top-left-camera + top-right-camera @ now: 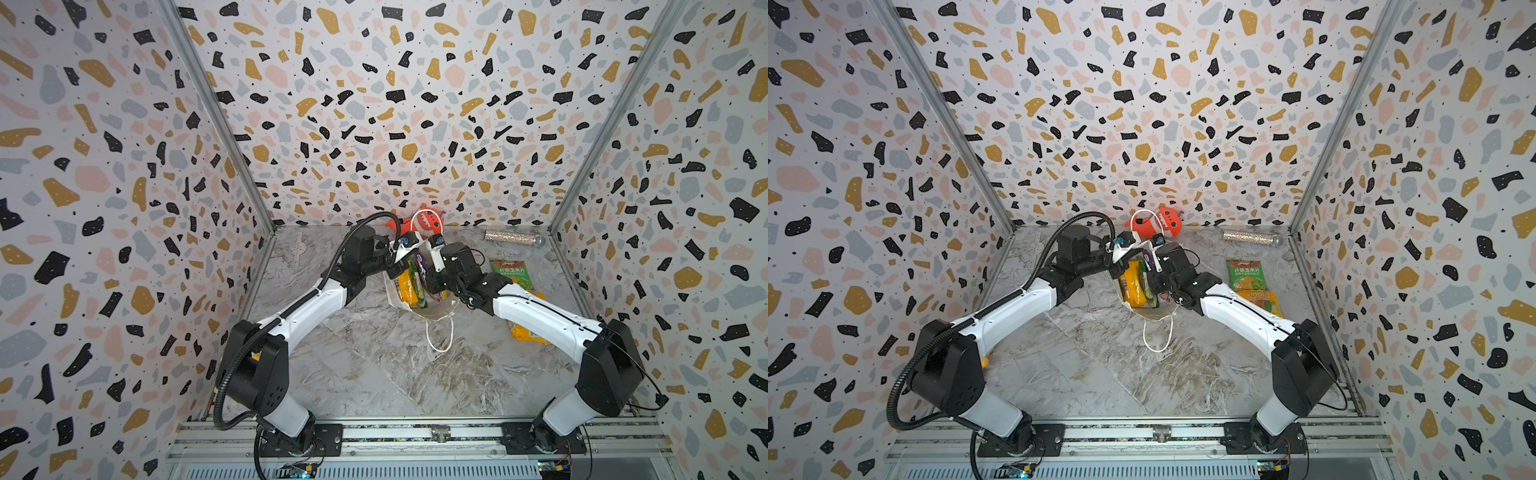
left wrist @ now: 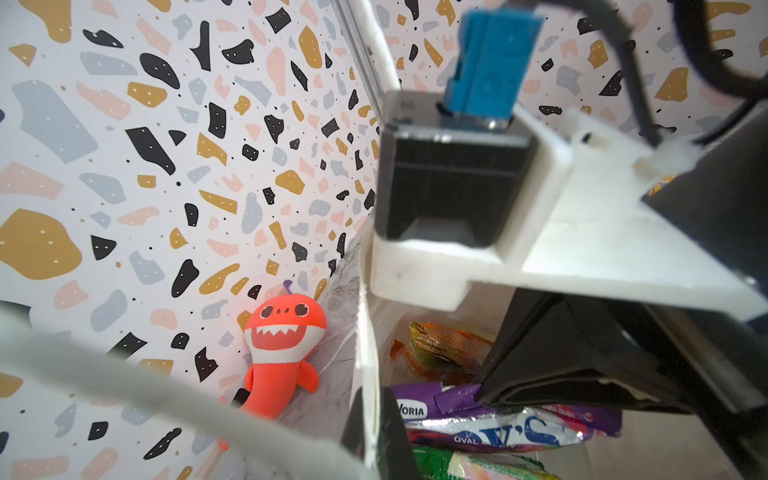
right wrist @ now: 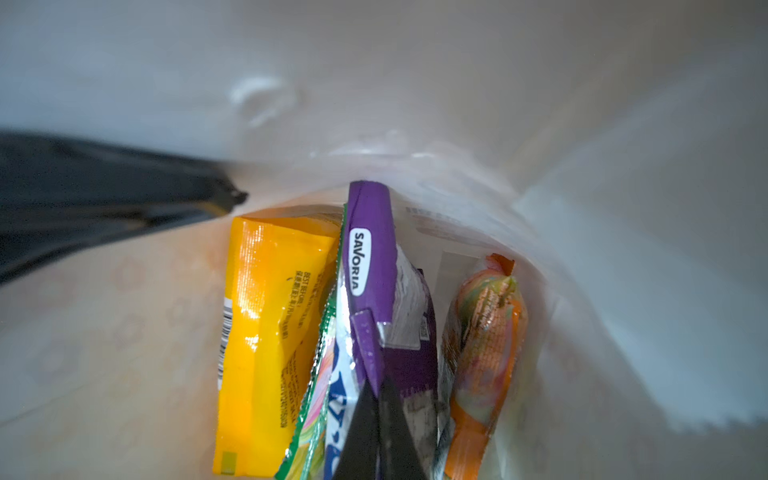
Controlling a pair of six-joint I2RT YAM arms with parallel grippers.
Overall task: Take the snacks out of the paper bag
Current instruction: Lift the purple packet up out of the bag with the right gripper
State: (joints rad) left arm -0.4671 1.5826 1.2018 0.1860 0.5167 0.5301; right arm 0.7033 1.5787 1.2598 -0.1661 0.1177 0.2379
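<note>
Inside paper bag [image 1: 436, 309], right claw [image 3: 376, 399] closed, pinching purple packet [image 3: 370, 232]; left claw [image 2: 371, 409] closed, clamping bag rim. On desk [image 1: 374, 365] beside bag, green packet [image 1: 510, 272], orange-yellow packet [image 1: 525, 332] lying flat.

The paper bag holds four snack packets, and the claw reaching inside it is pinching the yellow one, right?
Not quite. The right wrist view shows the right gripper shut on the purple packet, not the yellow packet. The paper bag does hold four packets.
</note>
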